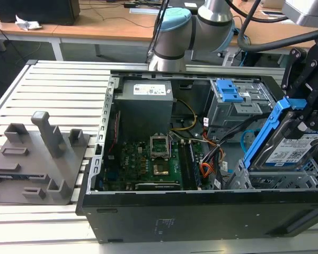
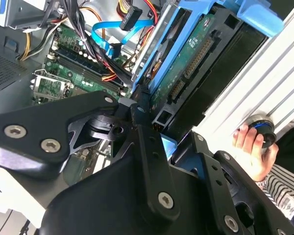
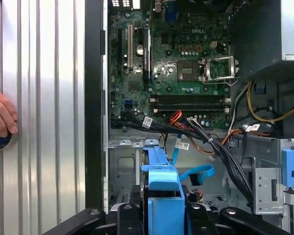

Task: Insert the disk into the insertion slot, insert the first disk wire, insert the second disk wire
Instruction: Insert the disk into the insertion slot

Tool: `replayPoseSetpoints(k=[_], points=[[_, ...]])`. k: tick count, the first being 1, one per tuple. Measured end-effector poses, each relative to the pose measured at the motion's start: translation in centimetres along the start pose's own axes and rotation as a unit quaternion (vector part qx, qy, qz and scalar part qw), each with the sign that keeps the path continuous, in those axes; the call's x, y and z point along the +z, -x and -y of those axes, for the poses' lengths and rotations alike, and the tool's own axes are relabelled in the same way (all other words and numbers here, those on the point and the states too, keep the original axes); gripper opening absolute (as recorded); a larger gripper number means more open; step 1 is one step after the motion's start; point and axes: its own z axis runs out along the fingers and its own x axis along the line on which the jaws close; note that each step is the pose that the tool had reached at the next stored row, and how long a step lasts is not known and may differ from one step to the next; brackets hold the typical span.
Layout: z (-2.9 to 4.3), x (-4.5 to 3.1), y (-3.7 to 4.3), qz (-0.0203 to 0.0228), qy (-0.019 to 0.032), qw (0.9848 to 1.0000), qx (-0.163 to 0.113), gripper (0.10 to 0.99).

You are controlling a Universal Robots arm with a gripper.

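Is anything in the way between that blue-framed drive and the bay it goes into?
The disk tilts over the insertion slot. The second disk wire loops outside the bay, beyond its metal wall; nothing visibly blocks the disk.

Disk over slot, exterior view's right of PC case, jig on table, view's left.

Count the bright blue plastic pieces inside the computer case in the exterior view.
2. The caddy framing the tilted disk at the exterior view's right, and the latch on the taller cage beyond it. More may be hidden.
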Motion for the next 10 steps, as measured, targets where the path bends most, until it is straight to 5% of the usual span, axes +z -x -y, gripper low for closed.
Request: replayPoseSetpoints(k=[10], points=[[0.10, 2.33, 0.01, 0.0000, 0.0000, 1.0000, 0.000, 0.365]])
